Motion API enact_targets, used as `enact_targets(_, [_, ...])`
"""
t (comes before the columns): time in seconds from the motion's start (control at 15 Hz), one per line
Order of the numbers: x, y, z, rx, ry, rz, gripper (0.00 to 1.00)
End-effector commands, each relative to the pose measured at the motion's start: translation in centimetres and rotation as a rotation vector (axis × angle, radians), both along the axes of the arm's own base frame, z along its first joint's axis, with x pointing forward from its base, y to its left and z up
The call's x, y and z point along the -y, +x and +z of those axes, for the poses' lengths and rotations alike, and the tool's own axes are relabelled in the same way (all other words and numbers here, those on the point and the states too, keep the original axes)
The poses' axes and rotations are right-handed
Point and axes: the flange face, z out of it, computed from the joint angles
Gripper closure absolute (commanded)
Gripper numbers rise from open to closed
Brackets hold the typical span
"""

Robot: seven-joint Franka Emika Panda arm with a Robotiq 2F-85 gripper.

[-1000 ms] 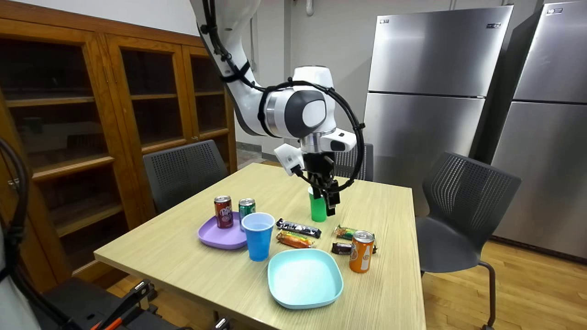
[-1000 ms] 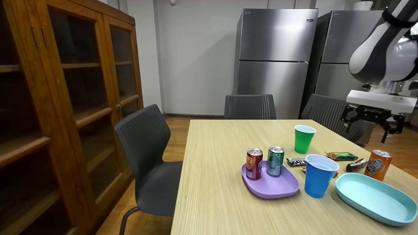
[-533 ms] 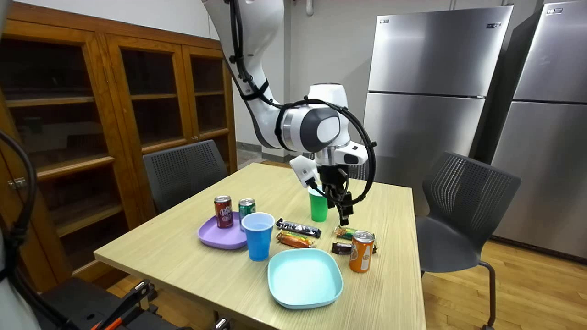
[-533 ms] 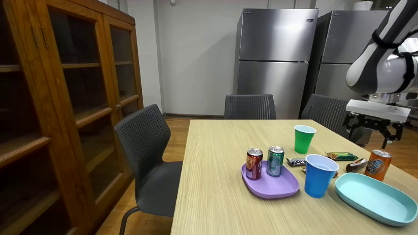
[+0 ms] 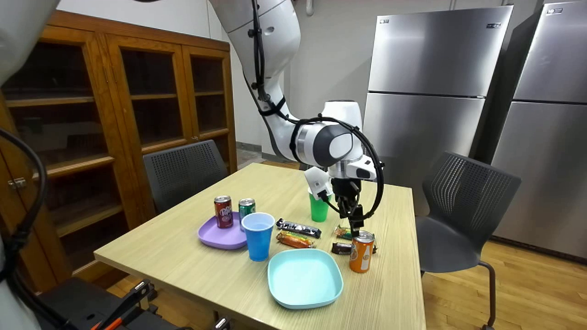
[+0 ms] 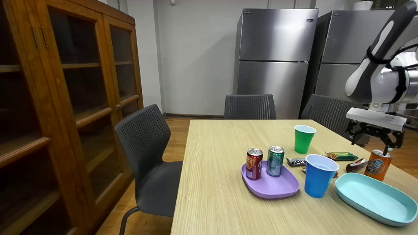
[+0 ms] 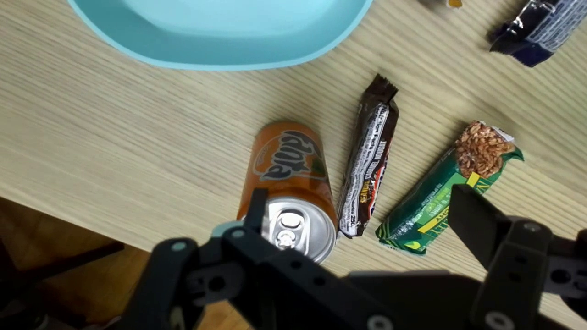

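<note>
Wooden table [image 5: 270, 192]: in an exterior view, seen diagonally across its near edge and slightly from above, the robot arm [image 5: 312, 142] around mid-frame.
Purple plate [image 6: 272, 191]: seen from closer in an exterior view that looks almost along the wooden table's side edge; the right border cuts the robot arm.
Stainless-steel refrigerators [image 5: 426, 137]: faced in both exterior views, which also share the glass-fronted cabinet [image 5: 114, 137].
Fanta can [image 7: 289, 169]: close up in the wrist view, looking steeply down past the gripper [image 7: 360, 201].
Turquoise plate [image 7: 215, 50]: top of the wrist view, near side in both exterior views; all three share it.
</note>
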Motion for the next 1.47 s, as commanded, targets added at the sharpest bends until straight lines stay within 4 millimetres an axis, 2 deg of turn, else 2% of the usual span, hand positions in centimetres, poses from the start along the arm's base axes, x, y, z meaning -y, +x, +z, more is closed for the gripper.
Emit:
enact_targets(0.0, [1.9, 1.0, -0.8, -0.012, 0.013, -0.030, 0.00])
enact_targets(0.33, [3.2, 1.3, -0.9, -0.013, 0.023, -0.055, 0.00])
enact_targets(1.07, [3.1, 0.3, 1.6, 0.005, 0.048, -0.045, 0.00])
enact_targets(1.4, [3.7, -0.3, 1.5, 0.005, 0.034, -0.060, 0.00])
